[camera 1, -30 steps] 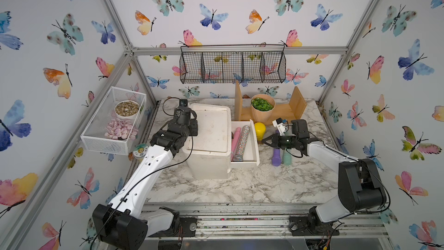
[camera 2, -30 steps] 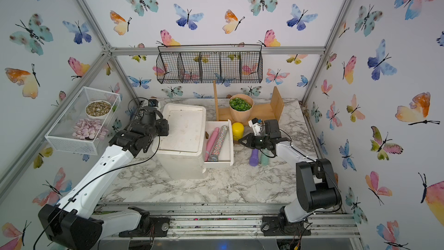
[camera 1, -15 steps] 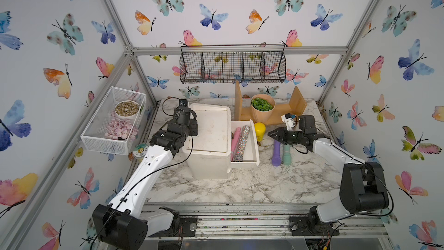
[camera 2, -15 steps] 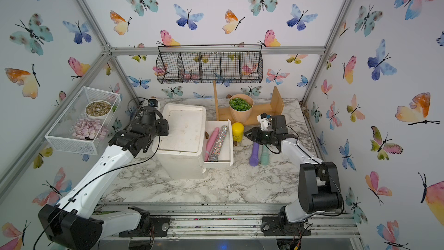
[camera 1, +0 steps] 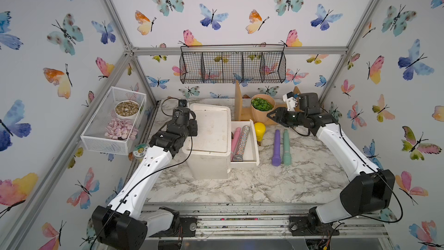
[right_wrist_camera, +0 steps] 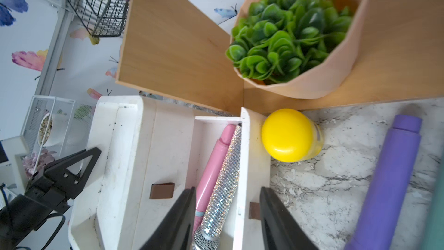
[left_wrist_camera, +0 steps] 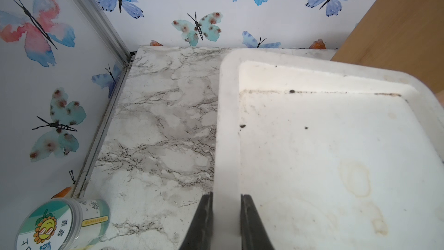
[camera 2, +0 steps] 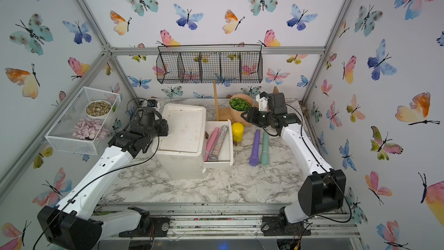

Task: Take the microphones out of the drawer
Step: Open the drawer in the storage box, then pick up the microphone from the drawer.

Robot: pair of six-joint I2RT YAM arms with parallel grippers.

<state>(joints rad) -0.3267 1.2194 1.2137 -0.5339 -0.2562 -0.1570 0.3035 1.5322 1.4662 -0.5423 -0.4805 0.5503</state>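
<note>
Shows right gripper point(camera 1: 271, 115) raised, jaws apart and empty, beside the plant pot point(camera 1: 257, 116) near the bench's point(camera 1: 264, 183) back edge. Shows left gripper point(left_wrist_camera: 226, 196) pinched on the white cabinet's point(camera 1: 211, 128) left-edge rim. Finds glitter microphone point(camera 1: 242, 143) lying in the open drawer point(camera 1: 255, 145) beside a pink tube point(camera 1: 235, 140), purple tube point(camera 1: 276, 147) and teal tube point(camera 1: 286, 147) on the bench alongside.

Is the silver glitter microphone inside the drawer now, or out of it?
Inside: the glitter microphone lies in the open drawer, beside the pink microphone.
</note>
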